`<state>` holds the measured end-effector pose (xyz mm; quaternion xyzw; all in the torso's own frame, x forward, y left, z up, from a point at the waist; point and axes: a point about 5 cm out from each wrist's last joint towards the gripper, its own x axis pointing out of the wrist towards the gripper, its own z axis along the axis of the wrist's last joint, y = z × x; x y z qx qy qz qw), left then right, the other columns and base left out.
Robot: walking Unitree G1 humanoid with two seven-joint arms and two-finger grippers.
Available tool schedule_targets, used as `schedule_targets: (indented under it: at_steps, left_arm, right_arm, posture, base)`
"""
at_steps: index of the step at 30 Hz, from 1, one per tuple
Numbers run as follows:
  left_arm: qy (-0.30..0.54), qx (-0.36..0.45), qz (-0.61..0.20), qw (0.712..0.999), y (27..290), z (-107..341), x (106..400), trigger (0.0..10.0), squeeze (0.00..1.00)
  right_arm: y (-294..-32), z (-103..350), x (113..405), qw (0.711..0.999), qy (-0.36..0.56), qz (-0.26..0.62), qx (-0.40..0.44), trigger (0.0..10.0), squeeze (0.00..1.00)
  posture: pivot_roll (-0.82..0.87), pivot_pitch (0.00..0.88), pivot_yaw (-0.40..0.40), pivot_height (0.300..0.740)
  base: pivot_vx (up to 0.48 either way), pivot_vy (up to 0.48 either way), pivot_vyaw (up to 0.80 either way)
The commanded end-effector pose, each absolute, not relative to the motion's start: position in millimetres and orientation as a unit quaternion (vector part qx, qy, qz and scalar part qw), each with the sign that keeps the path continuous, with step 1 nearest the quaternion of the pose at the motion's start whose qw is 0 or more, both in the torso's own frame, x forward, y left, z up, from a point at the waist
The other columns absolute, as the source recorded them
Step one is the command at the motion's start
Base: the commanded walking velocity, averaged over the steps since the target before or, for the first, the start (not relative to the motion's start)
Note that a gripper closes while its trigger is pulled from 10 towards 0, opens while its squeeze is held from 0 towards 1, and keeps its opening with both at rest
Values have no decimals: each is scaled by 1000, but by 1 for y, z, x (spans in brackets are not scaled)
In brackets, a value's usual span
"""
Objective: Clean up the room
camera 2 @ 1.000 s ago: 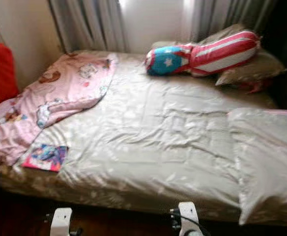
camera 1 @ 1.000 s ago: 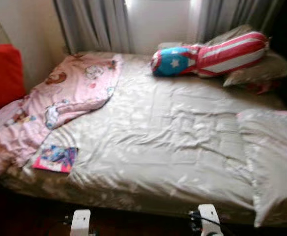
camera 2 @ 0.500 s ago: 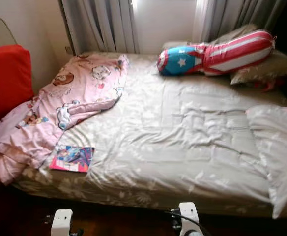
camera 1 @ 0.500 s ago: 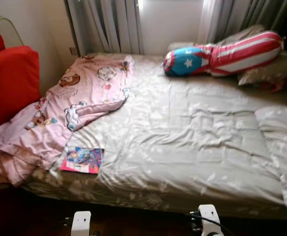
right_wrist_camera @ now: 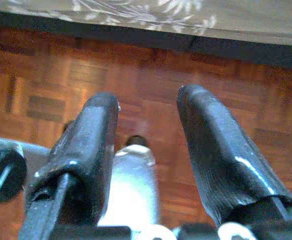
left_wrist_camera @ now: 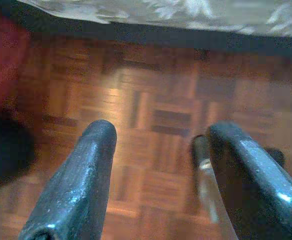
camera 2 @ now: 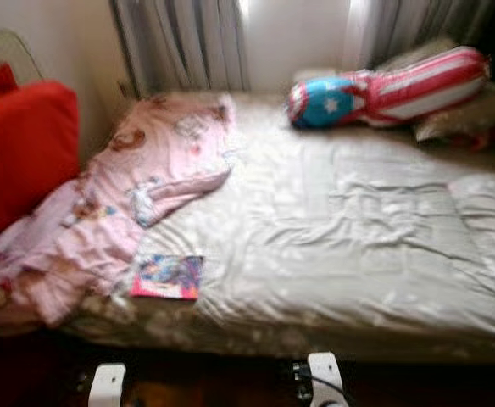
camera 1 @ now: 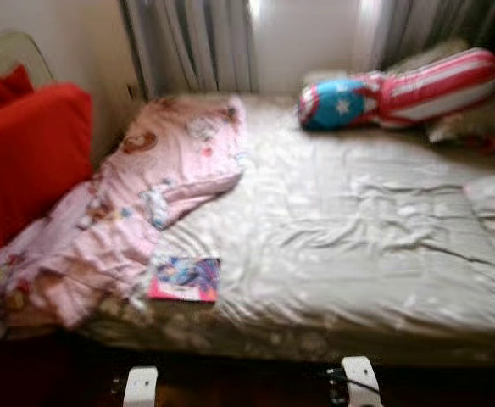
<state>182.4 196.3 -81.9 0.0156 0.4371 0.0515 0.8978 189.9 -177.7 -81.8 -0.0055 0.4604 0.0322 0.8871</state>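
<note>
Since the earlier frames the whole scene has slid rightward across the head views, so the camera has swung left; the things on the bed [camera 1: 341,229] lie as they did. Now the red cushion [camera 1: 27,170] takes up more of the left side, and the white pillow at the right edge is mostly cut off. A pink cartoon-print blanket [camera 1: 137,203] lies crumpled over the bed's left part, with a colourful book [camera 1: 185,279] on the beige cover just beside its lower edge. A striped star-patterned bolster [camera 1: 400,89] rests at the far end by the curtains [camera 1: 192,42]. Both arms hang low over the parquet floor [left_wrist_camera: 151,100] by the bed's edge: left hand [left_wrist_camera: 158,135] spread wide and empty, right hand [right_wrist_camera: 148,105] likewise parted, holding nothing.
</note>
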Motion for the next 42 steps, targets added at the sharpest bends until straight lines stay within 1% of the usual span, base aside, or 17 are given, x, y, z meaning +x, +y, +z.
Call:
schedule_targets:
  at_steps: [1,13,25,31,42]
  left_arm:
    - [447,18,46,893,195,-85,178,10000,0]
    - [447,20,46,893,195,-85,177,10000,0]
    - [434,12,50,899,195,-83,179,10000,0]
    - [442,7,51,896,196,-84,179,10000,0]
    - [438,-1,53,897,196,-83,181,10000,0]
  right_arm:
    - [-180,-85,183,881,472,31,-7,10000,0]
    - [-180,-86,181,880,474,35,-9,10000,0]
    - [-180,-85,183,880,473,36,-9,10000,0]
    - [-178,-84,185,883,467,41,-11,10000,0]
    - [-178,-83,187,885,464,41,-8,10000,0]
  posture:
    - [-105,0,34,740]
    - [-95,0,30,740]
    - [-89,0,25,740]
    - [-91,0,26,740]
    - [-89,0,26,740]
  base:
    - [0,435,0]
    - [0,434,0]
    - [0,0,0]
    - [0,0,0]
    - [0,0,773]
